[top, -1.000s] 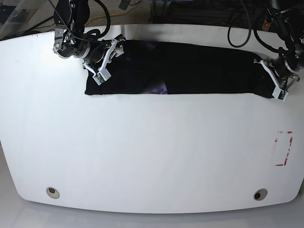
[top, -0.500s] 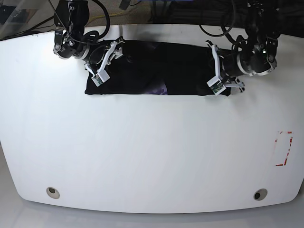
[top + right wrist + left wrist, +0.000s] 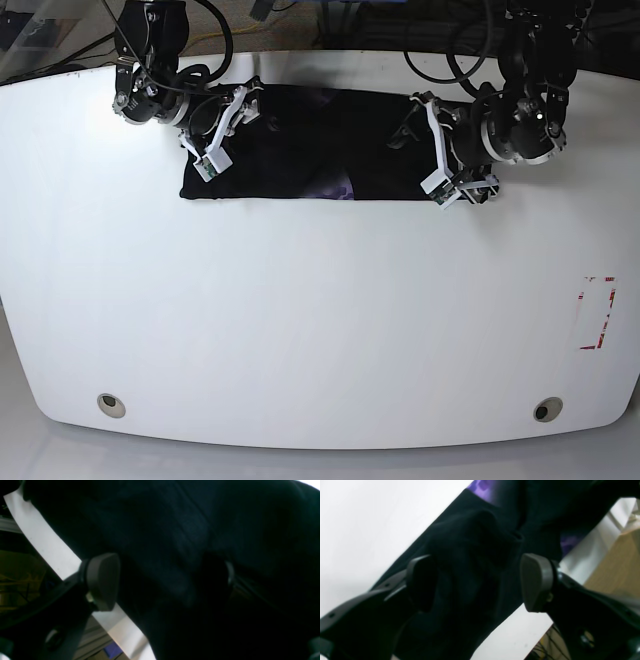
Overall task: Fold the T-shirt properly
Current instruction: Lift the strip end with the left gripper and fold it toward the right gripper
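Lying at the far edge of the white table, the black T-shirt forms a long dark band with a gripper over each end.

In the base view the right gripper sits over the shirt's left end, and the left gripper sits over its right end, where the cloth is bunched beneath it. From the left wrist camera, the left gripper's two fingers stand apart with a raised fold of the black cloth filling the gap between them; whether they press it I cannot tell. A purple patch shows near the cloth's far edge. From the right wrist camera, one pad is plain beside the table edge, the other is lost in dark cloth, and fabric lies between them. A red-marked rectangle lies at the table's right side, well apart from the shirt.
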`<state>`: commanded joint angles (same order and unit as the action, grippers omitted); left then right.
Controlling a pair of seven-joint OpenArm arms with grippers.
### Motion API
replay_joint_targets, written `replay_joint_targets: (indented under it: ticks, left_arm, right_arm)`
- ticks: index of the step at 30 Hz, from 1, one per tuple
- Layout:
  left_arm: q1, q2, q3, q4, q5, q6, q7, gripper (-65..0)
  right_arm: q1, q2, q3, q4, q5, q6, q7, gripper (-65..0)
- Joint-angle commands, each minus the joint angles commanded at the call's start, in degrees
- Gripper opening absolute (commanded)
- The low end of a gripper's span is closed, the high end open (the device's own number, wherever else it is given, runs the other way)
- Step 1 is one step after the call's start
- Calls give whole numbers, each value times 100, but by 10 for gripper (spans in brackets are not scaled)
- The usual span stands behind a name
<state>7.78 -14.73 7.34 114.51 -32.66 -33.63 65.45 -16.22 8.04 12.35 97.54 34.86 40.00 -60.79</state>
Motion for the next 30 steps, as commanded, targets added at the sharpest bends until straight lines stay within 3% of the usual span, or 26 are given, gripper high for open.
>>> replay_joint_targets:
  ticks: [3,8,12,14,18,23,26,30]
  left_arm:
    - [-220,0,123,18,-26,-9,237,-165]
    - [-440,-26,-141,0,26,0,246,-167]
    - [-440,-26,-1002,-18,158,-9,255,-167]
    - [-273,-35,-1380,-18,167,-9,255,-167]
    - [44,-53,-1714,-18,176,-9,255,-189]
    - [360,-325,-1609,-229,176,-9,237,-293]
    - [378,-510,-1160,-431,387,-9,185,-326]
    - [492,-571,-703,-492,932,-9,-448,-367]
  right_arm:
    - [62,0,0,0,0,0,0,-155]
    - [79,0,9,149,70,0,0,-155]
    - [35,9,316,580,615,0,-44,-155]
    - [35,9,536,730,1160,0,-149,-155]
    - [88,18,1213,756,1890,0,-440,-155]
    - [88,53,1978,712,2013,0,-484,-155]
    - [88,193,2303,369,2004,0,-492,-155]
    - [211,422,2514,-510,2004,0,-492,-155]
